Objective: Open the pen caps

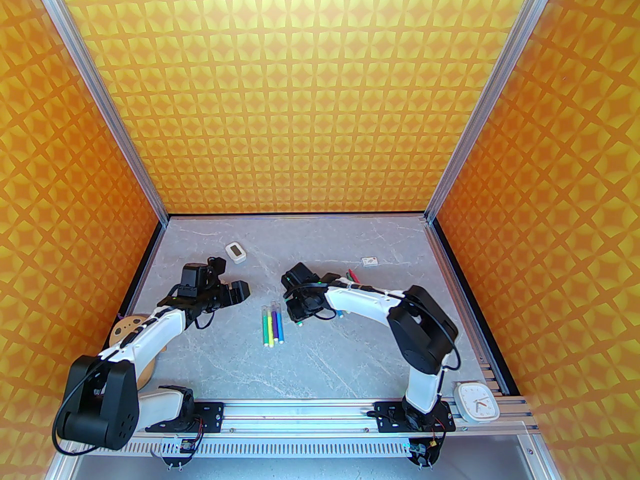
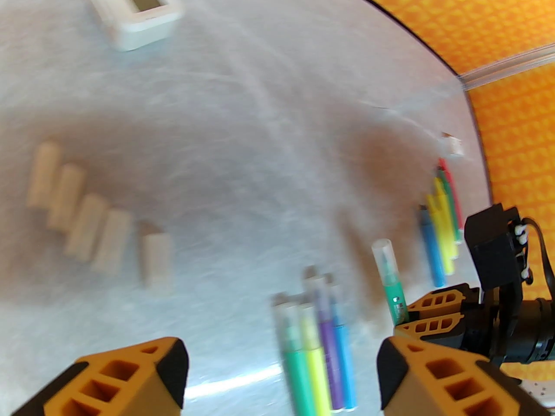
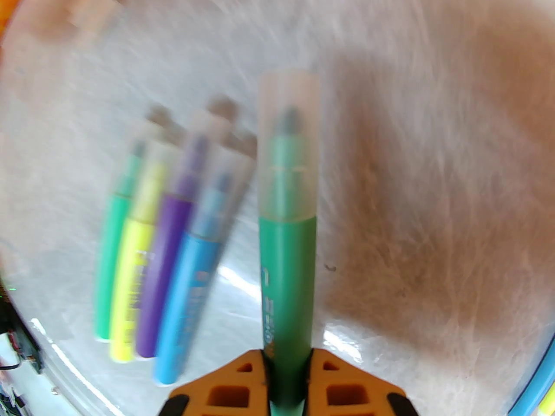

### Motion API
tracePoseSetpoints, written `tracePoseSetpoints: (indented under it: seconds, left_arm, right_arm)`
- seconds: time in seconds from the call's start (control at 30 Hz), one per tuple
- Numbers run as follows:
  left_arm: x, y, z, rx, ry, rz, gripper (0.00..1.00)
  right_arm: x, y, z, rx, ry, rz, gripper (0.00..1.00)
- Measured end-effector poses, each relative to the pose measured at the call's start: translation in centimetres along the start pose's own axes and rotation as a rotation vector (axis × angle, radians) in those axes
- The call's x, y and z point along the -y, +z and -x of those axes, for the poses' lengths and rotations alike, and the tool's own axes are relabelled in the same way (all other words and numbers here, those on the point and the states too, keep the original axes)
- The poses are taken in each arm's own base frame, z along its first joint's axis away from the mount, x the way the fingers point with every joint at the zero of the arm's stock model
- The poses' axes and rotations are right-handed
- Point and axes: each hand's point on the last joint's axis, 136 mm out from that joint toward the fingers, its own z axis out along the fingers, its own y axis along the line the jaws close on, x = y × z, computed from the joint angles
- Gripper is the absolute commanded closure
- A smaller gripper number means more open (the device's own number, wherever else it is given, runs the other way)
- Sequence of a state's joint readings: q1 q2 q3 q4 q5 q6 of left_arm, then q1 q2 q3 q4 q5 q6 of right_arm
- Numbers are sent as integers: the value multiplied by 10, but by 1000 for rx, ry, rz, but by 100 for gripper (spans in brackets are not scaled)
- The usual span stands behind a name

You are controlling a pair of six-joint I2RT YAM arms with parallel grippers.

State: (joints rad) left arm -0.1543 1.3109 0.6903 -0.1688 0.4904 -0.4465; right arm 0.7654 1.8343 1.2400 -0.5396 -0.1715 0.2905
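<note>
Held pen: a green plastic felt-tip pen (image 3: 288, 284) sticks forward out of the right gripper (image 3: 288, 362), above the grey marble-pattern table (image 1: 320, 368).
Right gripper: it is clenched on the lower barrel of the green pen, with one orange finger on each side.
Cap of held pen: a translucent whitish tube cap (image 3: 288, 145) sits on the tip, and the dark nib is visible through it.
Same pen from the left wrist: it (image 2: 392, 284) rises from the right gripper (image 2: 433, 314) with the cap on top.
Capped pens: four pens, teal, yellow, purple and blue (image 1: 272, 325), lie side by side and touching, on the table between the two grippers, with their caps on.
Loose caps: the left wrist view gives five short whitish tubes (image 2: 93, 228) in a slanting row on the table, blurred.
Open pens: blue, yellow, green and red pens (image 2: 442, 223) lie together near the right arm, and their tips look bare.
Left gripper: it (image 2: 282, 362) is released, with its fingers wide apart and nothing between them, near the four capped pens.
Further things: the top view gives a small white device with a screen (image 1: 235, 252), a small white tile (image 1: 370, 261), a white square clock (image 1: 476, 401) beside the base of the right arm, and a wooden spool (image 1: 131, 333) beside the left arm.
</note>
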Motion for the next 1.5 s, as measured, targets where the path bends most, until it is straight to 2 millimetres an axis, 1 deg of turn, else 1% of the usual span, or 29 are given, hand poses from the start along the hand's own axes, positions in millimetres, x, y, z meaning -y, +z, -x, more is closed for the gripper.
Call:
tracePoseSetpoints:
  seconds: [0.1,0.3,0.43,0.67,0.83,0.97,1.17,1.4,1.5]
  left_arm:
    - [14,9,-1,-19,2,-60,32]
    - [38,23,-1,-40,5,-163,36]
    - [46,28,-1,-42,3,-205,39]
    - [60,30,5,-26,-3,-266,46]
    - [66,36,4,-34,-19,-298,48]
    - [67,41,2,-46,-34,-311,48]
    - [71,42,-1,-57,-39,-324,48]
    - [77,49,-12,-101,-47,-345,55]
    - [79,49,-12,-104,-49,-357,60]
  right_arm:
    - [-4,-6,5,26,-6,39,93]
    - [-14,-11,8,33,-23,99,93]
    - [-20,-12,7,30,-29,130,94]
    - [-28,-14,8,31,-39,178,94]
    - [-34,-17,11,42,-47,208,94]
    - [-38,-25,16,66,-55,223,93]
    - [-42,-35,22,100,-67,235,94]
    - [-43,-38,24,110,-73,237,94]
    - [-43,-38,24,110,-76,237,94]
